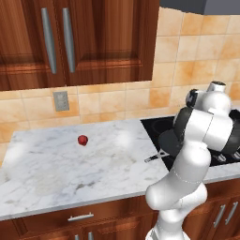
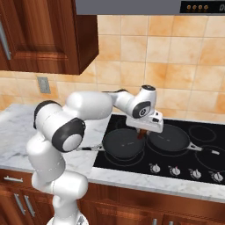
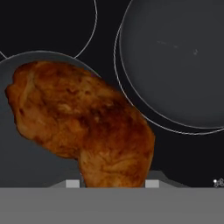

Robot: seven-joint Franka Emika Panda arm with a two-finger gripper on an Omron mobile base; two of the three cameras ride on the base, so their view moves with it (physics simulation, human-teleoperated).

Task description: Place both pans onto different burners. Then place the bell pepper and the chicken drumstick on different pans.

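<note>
Resting on separate burners, both pans [image 2: 124,143] [image 2: 168,137] are placed; gripper [image 2: 141,133] pinches the chicken drumstick [image 3: 83,124] above them; bell pepper [image 1: 83,139] waits on the counter [image 1: 56,168]

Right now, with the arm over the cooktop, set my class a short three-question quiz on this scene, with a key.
1. True or false: the end effector holds the drumstick.
2. Where does the pepper lie? A) in the left pan B) on the marble counter C) in the right pan
3. How many pans stand on the cooktop?

Key
1. True: the drumstick is clamped between the fingertips, above the pans.
2. B: left of the cooktop, apart from both pans.
3. Two, side by side; both are empty.
</note>
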